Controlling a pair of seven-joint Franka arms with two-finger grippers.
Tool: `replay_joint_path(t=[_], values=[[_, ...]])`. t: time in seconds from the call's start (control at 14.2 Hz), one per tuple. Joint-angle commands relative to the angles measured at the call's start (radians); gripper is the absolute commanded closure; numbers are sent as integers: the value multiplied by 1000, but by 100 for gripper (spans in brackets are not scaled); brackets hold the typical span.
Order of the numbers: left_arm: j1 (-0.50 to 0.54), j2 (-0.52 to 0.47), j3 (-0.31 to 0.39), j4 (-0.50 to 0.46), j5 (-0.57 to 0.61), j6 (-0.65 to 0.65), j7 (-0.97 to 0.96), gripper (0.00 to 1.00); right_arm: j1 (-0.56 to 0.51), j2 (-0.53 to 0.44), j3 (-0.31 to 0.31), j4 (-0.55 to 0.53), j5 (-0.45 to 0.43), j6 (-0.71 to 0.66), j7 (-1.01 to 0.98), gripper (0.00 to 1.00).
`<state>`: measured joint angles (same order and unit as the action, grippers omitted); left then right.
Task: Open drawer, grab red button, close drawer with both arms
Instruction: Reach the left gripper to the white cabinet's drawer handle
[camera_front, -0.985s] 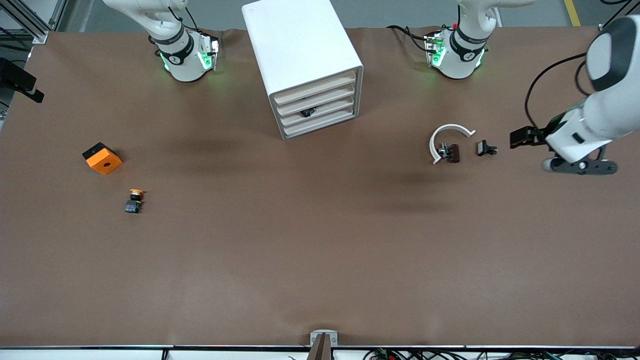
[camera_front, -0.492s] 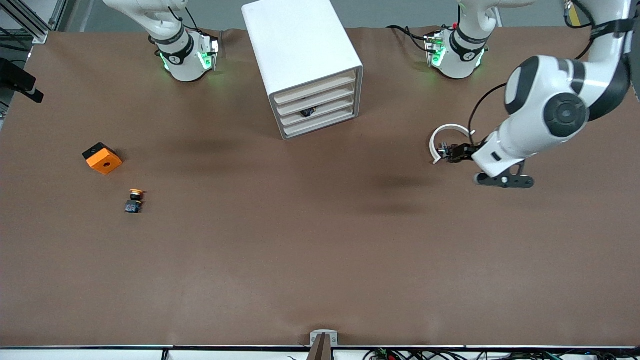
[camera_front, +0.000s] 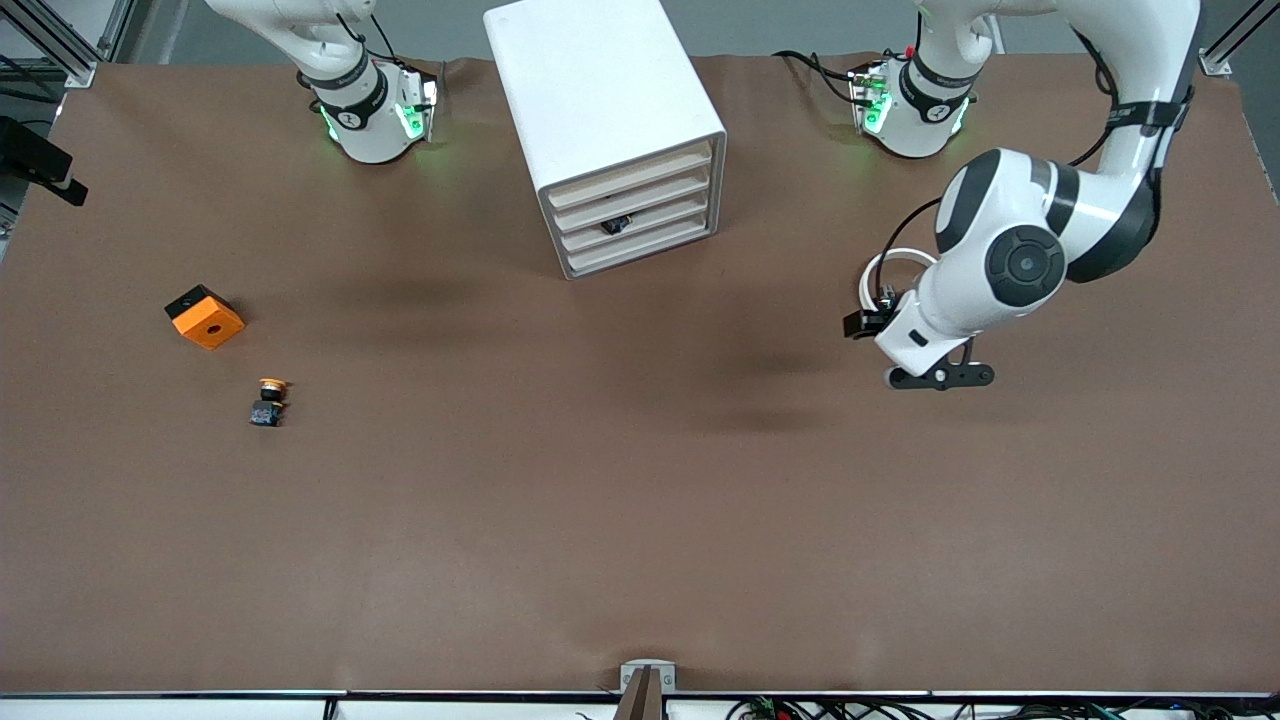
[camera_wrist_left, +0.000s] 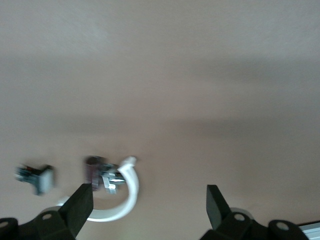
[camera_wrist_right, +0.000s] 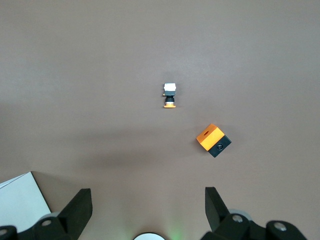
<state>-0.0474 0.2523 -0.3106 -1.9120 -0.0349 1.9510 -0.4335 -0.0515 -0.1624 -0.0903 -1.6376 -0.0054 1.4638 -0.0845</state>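
1. Right arm's end of the table (camera_front: 500, 480): an orange cube (camera_front: 205, 317) lies there. A yellow button (camera_front: 268, 400) lies near it, nearer the front camera.
2. Right arm (camera_front: 350, 95): it waits. Only its base section and its gripper's fingers show in the front view. The right gripper (camera_wrist_right: 148, 205) hangs high over this end of the table, fingers (camera_wrist_right: 80, 207) spread wide, holding nothing.
3. Cabinet (camera_front: 590, 90): it stands between the two bases with four drawers, all pushed in.
4. Third drawer (camera_front: 660, 212) from the top: a small dark item (camera_front: 615, 224) shows at its front edge. Whether this is the red button cannot be told.
5. Left arm (camera_front: 1010, 260): it is bent at the elbow and reaches down toward the table.
6. Left gripper (camera_wrist_left: 149, 202): it hangs well above a white ring (camera_wrist_left: 129, 192) and the brown part (camera_wrist_left: 92, 167) beside it. Its fingers (camera_wrist_left: 215, 202) are fully apart, gripping nothing.
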Motion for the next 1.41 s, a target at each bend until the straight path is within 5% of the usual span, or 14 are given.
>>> replay_joint_path(t=[0.0,0.7,1.34], values=[[4,97,-45,102,-55,-10,-128,0,-8,-20,4,-19,-8,9,-12,0],[-2,467,-238,502,-117,-296,-982,0,-7,-20,4,-19,-8,9,-12,0],[-14,585,-243,525,-410,-576,-1445,0,-8,-20,4,-19,-8,9,-12,0]])
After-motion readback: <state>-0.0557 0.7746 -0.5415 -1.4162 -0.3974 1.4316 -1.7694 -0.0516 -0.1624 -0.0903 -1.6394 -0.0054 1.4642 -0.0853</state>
